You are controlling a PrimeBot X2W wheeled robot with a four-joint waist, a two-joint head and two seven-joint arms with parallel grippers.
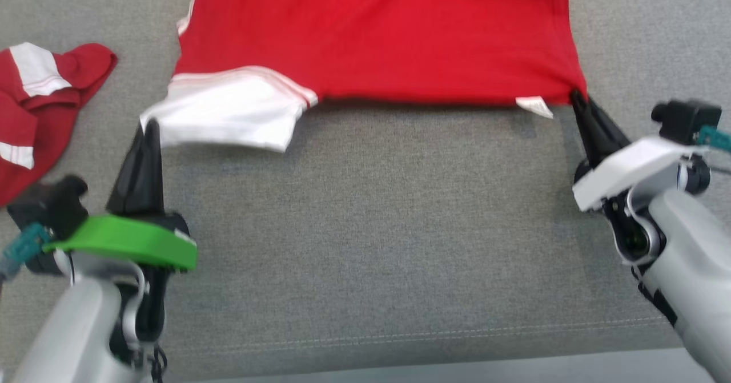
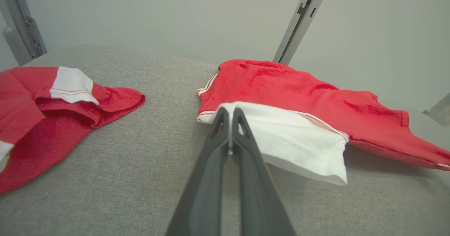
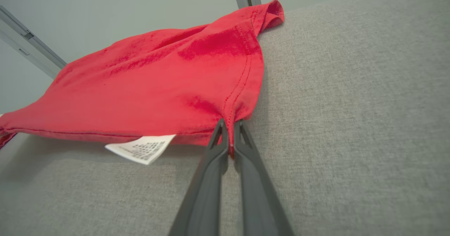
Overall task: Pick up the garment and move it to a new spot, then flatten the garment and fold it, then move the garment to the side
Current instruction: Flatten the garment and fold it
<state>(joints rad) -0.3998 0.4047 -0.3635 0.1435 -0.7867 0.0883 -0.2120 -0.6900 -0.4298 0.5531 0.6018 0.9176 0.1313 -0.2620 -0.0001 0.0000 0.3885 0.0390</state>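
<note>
A red garment (image 1: 371, 35) with a white sleeve (image 1: 228, 112) is stretched across the grey cushion (image 1: 365, 223), its near edge lifted. My left gripper (image 1: 149, 125) is shut on the white sleeve's corner; the left wrist view shows the sleeve (image 2: 295, 137) pinched between the fingertips (image 2: 221, 114). My right gripper (image 1: 574, 95) is shut on the garment's red corner by a white label (image 1: 534, 106). The right wrist view shows that hem corner (image 3: 232, 123) clamped between the fingers and the label (image 3: 140, 148) hanging below.
A second red and white garment (image 1: 40, 103) lies crumpled at the left edge of the cushion, also in the left wrist view (image 2: 45, 113). Metal frame posts (image 2: 299, 21) stand behind the cushion. The cushion's front seam (image 1: 400, 337) runs close to me.
</note>
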